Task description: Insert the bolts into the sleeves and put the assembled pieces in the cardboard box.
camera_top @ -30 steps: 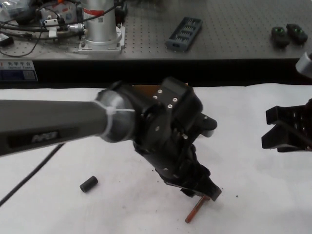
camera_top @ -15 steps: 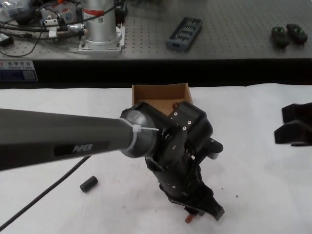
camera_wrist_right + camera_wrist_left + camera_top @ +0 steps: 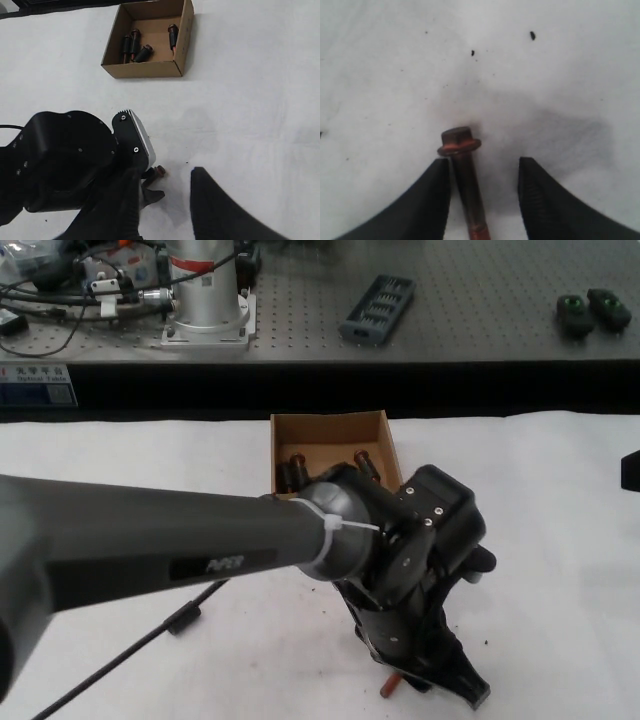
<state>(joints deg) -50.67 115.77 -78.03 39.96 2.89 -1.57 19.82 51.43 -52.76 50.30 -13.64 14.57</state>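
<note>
Down near the front edge of the white cloth [image 3: 550, 590] that covers the bench, the left gripper [image 3: 484, 162] stands over a copper-coloured bolt [image 3: 462, 170] with its claw apart. The bolt lies flat on the cloth between the two black fingers [image 3: 545, 200], its shaft right against one of them, with a clear gap to the other and its flanged head just past the tips. From the high view the left arm [image 3: 200, 550] crosses from the left edge toward the middle, and its dark wrist hides most of the bolt [image 3: 390, 688], leaving one reddish end showing beneath it. The right gripper [image 3: 165, 180] hangs well off to the right of the bolt with its claw apart as well, holding nothing, and it looks down on the left wrist's housing and the bolt head [image 3: 160, 171]. The cardboard box [image 3: 330, 430] sits open near the far edge of the cloth, about midway along it, well apart from the bolt. Several assembled pieces [image 3: 135, 46] lie inside the box [image 3: 142, 70], dark sleeves with copper ends poking out. One loose black sleeve [image 3: 183, 618] rests on the cloth toward the front left, beside a black cable [image 3: 110, 660] and well apart from the bolt.
</note>
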